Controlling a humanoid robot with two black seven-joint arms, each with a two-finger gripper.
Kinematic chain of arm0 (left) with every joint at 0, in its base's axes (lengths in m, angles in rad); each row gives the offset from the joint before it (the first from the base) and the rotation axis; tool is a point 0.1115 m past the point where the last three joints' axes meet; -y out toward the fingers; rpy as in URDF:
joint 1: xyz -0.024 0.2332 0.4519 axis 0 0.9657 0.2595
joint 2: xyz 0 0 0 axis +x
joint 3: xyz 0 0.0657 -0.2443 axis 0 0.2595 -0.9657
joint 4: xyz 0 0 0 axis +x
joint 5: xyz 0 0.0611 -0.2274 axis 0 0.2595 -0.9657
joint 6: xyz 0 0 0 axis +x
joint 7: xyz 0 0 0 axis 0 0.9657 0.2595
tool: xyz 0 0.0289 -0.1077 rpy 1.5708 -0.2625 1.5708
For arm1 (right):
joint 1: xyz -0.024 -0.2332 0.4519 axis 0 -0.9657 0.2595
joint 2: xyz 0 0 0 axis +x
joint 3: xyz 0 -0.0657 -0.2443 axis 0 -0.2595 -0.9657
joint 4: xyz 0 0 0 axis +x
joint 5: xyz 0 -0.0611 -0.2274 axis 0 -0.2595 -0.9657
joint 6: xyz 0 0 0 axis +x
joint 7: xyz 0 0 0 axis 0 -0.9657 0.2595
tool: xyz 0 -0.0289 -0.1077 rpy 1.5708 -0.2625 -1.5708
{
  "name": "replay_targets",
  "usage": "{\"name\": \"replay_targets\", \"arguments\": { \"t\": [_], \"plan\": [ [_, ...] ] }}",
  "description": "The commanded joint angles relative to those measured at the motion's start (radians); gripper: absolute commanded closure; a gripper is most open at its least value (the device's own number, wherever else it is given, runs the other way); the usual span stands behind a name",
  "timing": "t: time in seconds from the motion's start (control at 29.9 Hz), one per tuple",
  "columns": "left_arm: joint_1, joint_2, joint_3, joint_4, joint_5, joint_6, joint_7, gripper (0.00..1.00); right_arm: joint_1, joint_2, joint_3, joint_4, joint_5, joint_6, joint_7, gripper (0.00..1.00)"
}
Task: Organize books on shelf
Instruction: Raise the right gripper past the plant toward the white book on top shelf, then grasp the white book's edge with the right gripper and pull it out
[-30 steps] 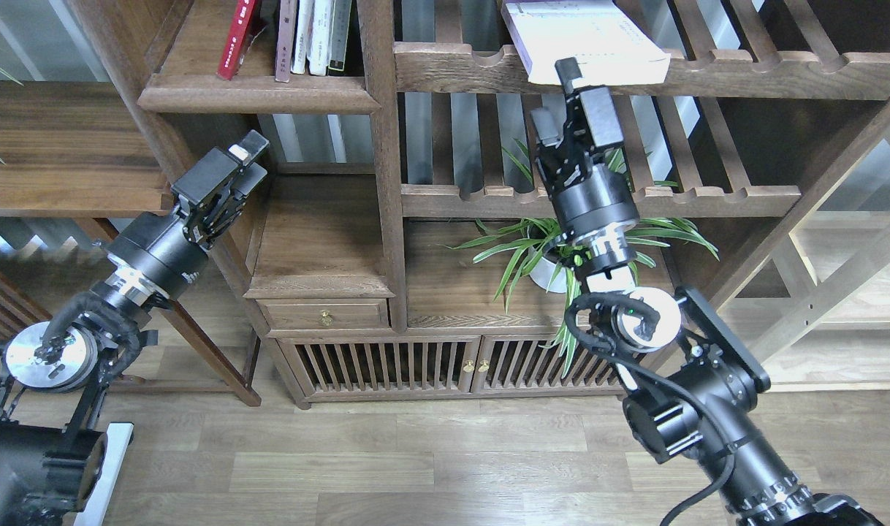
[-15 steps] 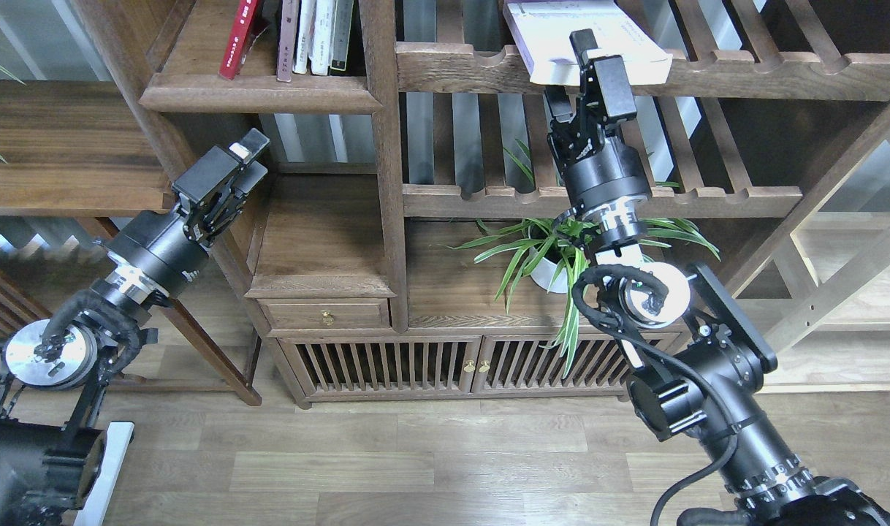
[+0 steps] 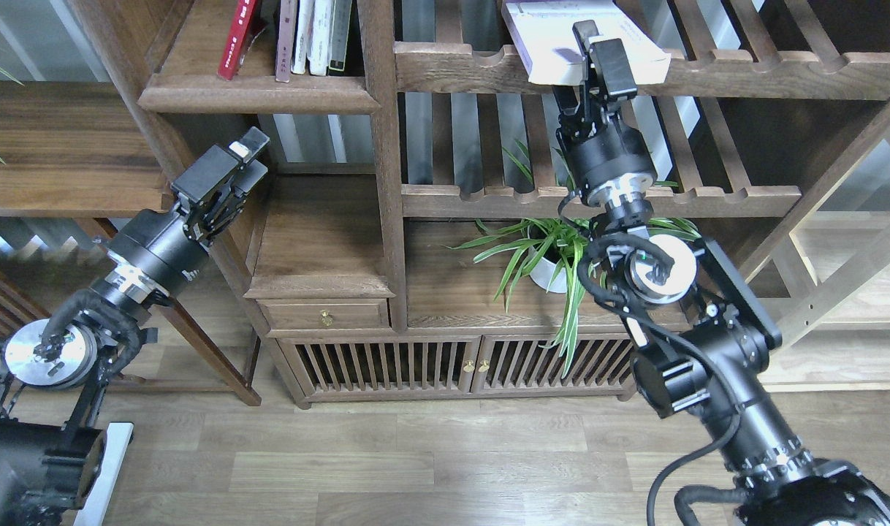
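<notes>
Now the right gripper point(image 3: 597, 52) is found further forward than it was a second ago: over the last second it has been moved further in at the near edge of the white book point(image 3: 554, 40), which lies flat on the upper slatted rack and overhangs the scalloped rail. The fingers point(image 3: 611, 67) are seen apart, one on either side of the book's front edge, but whether the cover is actually being touched cannot be told from this angle. The book itself has not been shifted.

The left gripper point(image 3: 229, 172) has been kept where it was, beside the lower compartment, with its fingers together on nothing.

The shelf point(image 3: 259, 93), the solid board with the moulded front, is at the upper left; a red book point(image 3: 233, 36) leans there, apart from a short row of upright volumes point(image 3: 315, 35).

It is judged that the approach is nearly complete and that a grasp of the white book is the step in hand. A firm closure on the overhanging edge would be called for next, before the book can be carried across to the shelf. A thick book held by one corner may be expected to sag or twist.
</notes>
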Motion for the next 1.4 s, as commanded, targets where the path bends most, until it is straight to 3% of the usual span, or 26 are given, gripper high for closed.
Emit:
{"name": "replay_targets", "arguments": {
  "t": [0.0, 0.13, 0.23, 0.3, 0.84, 1.04, 1.37],
  "plan": [
    [0.002, 0.002, -0.002, 0.0, 0.001, -0.001, 0.0, 0.24, 0.037, 0.0, 0.008, -0.003, -0.001, -0.081, 0.003, 0.08],
    [0.002, 0.002, -0.005, 0.002, 0.001, -0.009, 0.0, 0.24, 0.037, 0.0, 0.03, -0.002, 0.0, -0.08, 0.011, 0.46],
    [0.002, 0.002, -0.009, 0.002, 0.001, -0.009, 0.0, 0.23, 0.037, 0.0, 0.037, 0.001, -0.001, -0.037, 0.012, 0.82],
    [0.003, 0.003, -0.012, 0.002, 0.001, -0.011, 0.0, 0.23, 0.038, 0.0, 0.037, 0.001, -0.001, -0.013, 0.011, 0.95],
    [0.002, 0.008, -0.011, 0.002, 0.001, -0.011, 0.0, 0.22, 0.005, -0.141, 0.017, 0.003, -0.006, 0.026, 0.009, 0.98],
    [0.003, 0.008, -0.017, 0.002, 0.0, -0.011, 0.0, 0.22, -0.052, -0.147, 0.04, 0.008, -0.005, 0.122, 0.011, 0.98],
    [0.005, 0.0, -0.017, 0.018, 0.0, -0.011, 0.0, 0.22, -0.193, -0.235, 0.238, 0.038, 0.021, 0.207, 0.009, 0.98]
  ]
}}
